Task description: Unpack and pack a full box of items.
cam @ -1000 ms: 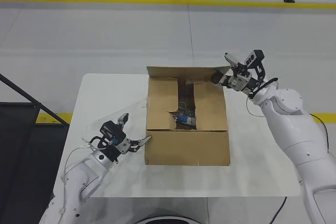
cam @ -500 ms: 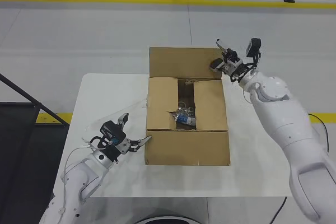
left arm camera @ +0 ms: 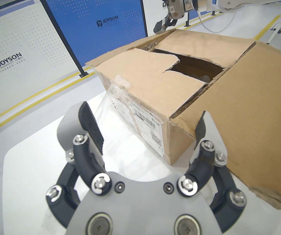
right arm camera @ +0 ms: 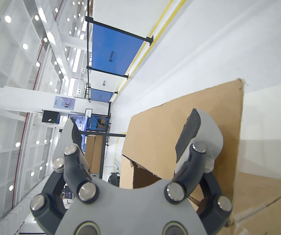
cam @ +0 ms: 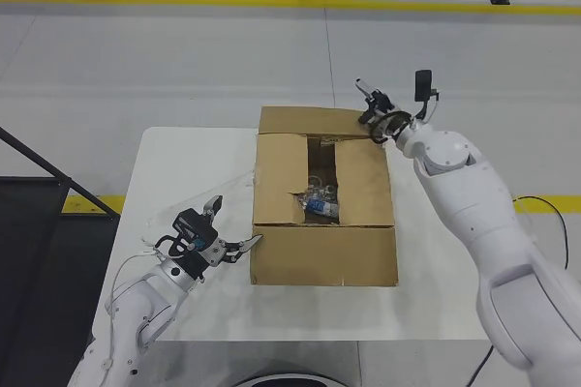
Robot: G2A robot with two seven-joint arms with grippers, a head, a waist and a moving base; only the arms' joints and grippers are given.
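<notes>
Both grippers open at a half-unfolded brown cardboard box

The brown cardboard box [cam: 324,256] sits mid-way on the white counter [cam: 194,174], its far flap [cam: 310,120] folded outward. The two side flaps are folded in, leaving a gap over a blue-labelled bottle [cam: 320,205] inside. The right gripper [cam: 373,103] is spread open at the far flap's right end. The left gripper [cam: 236,220], also open and empty, hovers just beside the box's near left corner. Pulling on that one corner of the flap could probably tear the already ragged cardboard or drag the box across the counter, as nothing braces it. A white barcode label [left arm camera: 146,128] on the left wall carries print too small to read, and the blue panels behind bear a logo.
</notes>
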